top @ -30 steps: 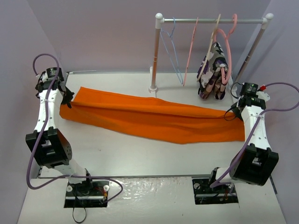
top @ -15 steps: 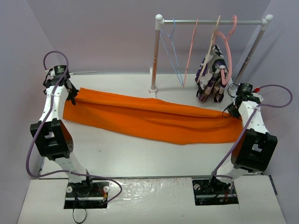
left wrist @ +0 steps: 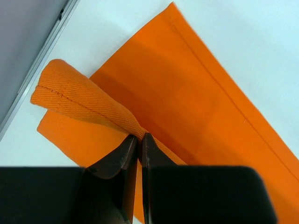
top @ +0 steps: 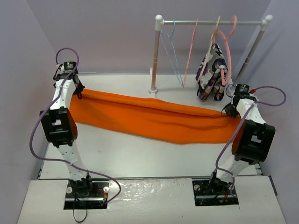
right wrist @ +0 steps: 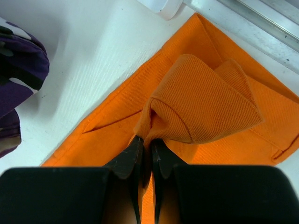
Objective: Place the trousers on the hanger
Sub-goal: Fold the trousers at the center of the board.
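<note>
Trousers (top: 154, 116) gripped at both ends, not yet hung.
Left claw (left wrist: 139, 139) and right claw (right wrist: 147, 142) each clamped on them; hanger (top: 173, 56) untouched on rail (top: 210, 21).

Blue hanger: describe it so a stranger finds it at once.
Find the clothes rail at the back. The hanger is the leftmost one on it, next to the left post. It alone is thin light-blue wire; the other hangers are pink or beige.

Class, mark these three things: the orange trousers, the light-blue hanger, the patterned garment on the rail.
orange trousers (top: 154, 119), top external view, middle of the cloth.
light-blue hanger (top: 179, 75), top external view, lower corner of its wire frame.
patterned garment (top: 212, 74), top external view, middle of the hanging bundle.
</note>
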